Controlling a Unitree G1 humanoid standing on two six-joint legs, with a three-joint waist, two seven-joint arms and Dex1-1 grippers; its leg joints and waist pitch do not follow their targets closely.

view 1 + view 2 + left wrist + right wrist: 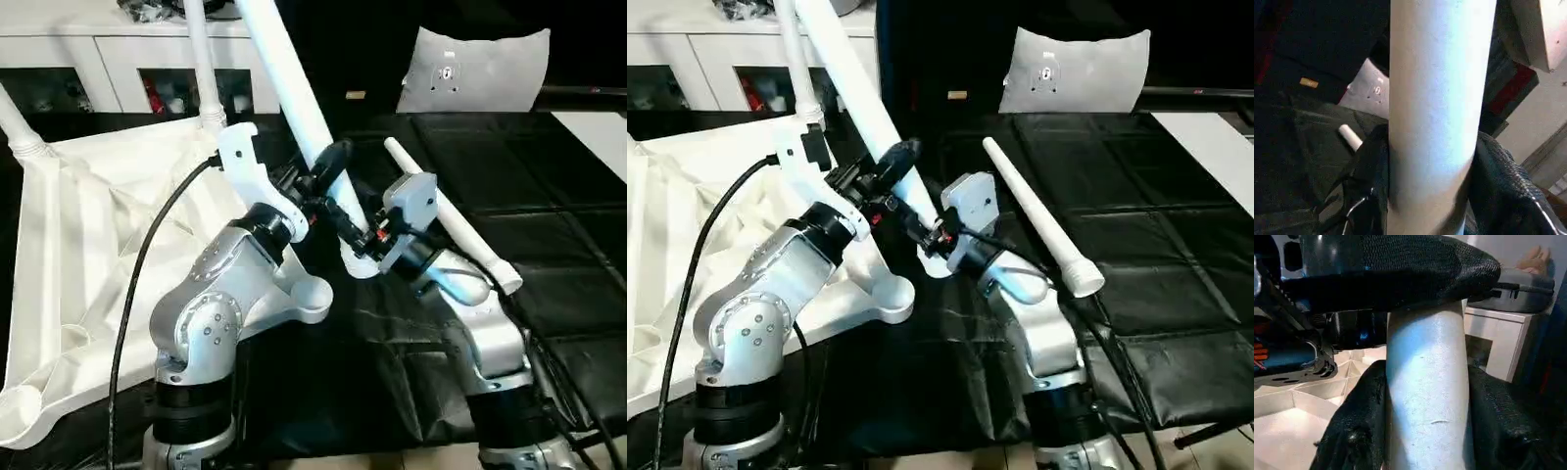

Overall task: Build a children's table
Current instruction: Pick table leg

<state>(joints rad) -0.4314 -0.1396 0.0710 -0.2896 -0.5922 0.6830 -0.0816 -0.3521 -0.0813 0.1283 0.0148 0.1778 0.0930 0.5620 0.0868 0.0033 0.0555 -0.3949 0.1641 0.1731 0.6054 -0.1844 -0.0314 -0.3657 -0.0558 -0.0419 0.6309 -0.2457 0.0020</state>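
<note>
**Both hands on one leg at the tabletop's corner**

Right now both hands grip the same white tube leg (pixel 294 108), which slants up and away from a round corner socket (pixel 355 262) of the overturned tabletop (pixel 88 255). Left hand (pixel 328 166) is pinched on the leg higher up the tube; in the left wrist view its black fingers (pixel 1369 181) press either side of the tube. Right hand (pixel 364 235) is pinched on the same leg lower down, just above the socket; right wrist view shows its fingers (pixel 1359 421) clamped on both sides, w/ a finger of the left hand crossing the leg just above.

Tabletop lies ribbed side up on the counter's (pixel 1176 255) left part, over black sheeting. Its near right corner socket (pixel 312 297) sits empty beside the left forearm. Two more legs already stand in sockets: one at the far corner (pixel 203 69), another at the far left corner (pixel 20 132). A 4th leg (pixel 1034 215) lies loose on the black sheeting to the right of the hands, narrow end toward the far edge, wide end toward the near edge, just beside the right forearm, apart from the tabletop.

Beyond the far edge: white cabinet (pixel 118 59) w/ shelves at left, grey cushion-like item (pixel 475 69) at right.
</note>
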